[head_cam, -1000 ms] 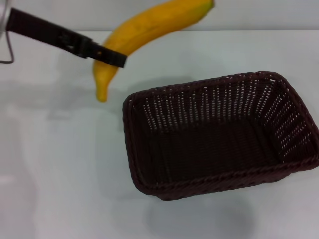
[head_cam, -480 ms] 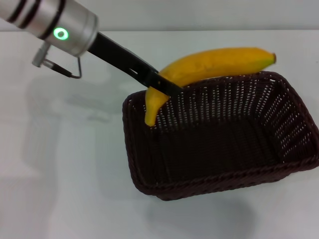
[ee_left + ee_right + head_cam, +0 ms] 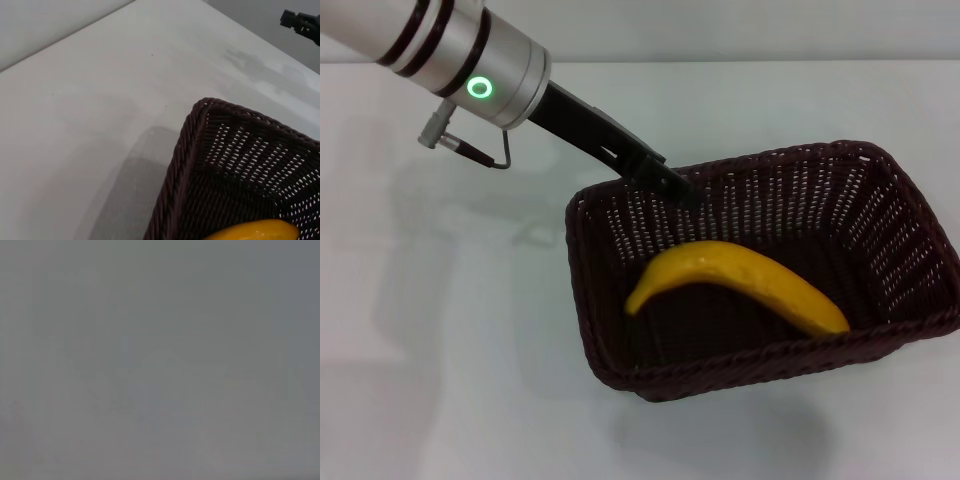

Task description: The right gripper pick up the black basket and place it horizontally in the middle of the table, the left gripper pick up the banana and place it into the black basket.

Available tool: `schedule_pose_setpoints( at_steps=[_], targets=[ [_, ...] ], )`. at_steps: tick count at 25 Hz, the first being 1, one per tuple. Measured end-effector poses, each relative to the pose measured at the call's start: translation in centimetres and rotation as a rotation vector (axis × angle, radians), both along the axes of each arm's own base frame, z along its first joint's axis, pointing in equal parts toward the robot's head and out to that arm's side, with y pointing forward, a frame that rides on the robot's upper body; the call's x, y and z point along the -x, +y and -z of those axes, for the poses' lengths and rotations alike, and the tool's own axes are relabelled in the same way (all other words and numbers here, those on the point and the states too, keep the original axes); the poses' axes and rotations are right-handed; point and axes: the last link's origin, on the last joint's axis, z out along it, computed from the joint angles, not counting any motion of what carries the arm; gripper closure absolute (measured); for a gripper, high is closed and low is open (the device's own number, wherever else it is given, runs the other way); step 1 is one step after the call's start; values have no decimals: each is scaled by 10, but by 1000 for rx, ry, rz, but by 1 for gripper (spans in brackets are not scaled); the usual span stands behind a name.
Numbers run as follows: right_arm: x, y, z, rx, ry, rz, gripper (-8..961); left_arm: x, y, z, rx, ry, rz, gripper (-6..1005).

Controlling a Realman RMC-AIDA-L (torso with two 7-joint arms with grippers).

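Surface: plain white, smooth counter (image 3: 440,340) is seen across the head view, with a pale wall behind it.
Basket: a large rectangular black woven wicker basket (image 3: 595,330) with a braided rim is set lengthwise near the middle of the counter; its corner is also shown in the left wrist view (image 3: 187,145).
Banana: a smooth curved yellow banana (image 3: 740,285) is seen lying on the basket floor, apart from the hand; only one end is caught in the left wrist view (image 3: 255,231).
Left hand: the black bar-like left hand (image 3: 675,187) is held over the basket's far rim, with nothing gripped; whether its fingers are spread or closed cannot be told.
Right hand: seen only at the top right edge of the left wrist view; nothing is shown by the right wrist view.
Progress: both placements are judged done.
Risk: the far rim could be snagged if the hand is pulled back low, and the basket would be dragged or tipped; a straight lift is judged safer.
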Motion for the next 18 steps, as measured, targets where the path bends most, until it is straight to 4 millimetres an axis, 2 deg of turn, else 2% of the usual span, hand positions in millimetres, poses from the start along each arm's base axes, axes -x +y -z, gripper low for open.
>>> schedule_pose_setpoints(
  at_steps=[5,9,10,15,18],
  targets=[
    [-3,-9,0,-3,11,4,642,2,-1,-6,-24,-35,18,268],
    [-4,-19,-2,2,6,-9,638,5,-3,-25,-123,-129,70,106],
    [-4,-20,-2,3,6,-12,637,9,-4,-34,-171,-164,80,106],
    [-3,-27,1,13,52,-21,631,43,-16,-72,-401,-328,83,106],
    [-3,-27,1,19,73,-17,628,75,-32,-89,-519,-418,77,106]
  ],
)
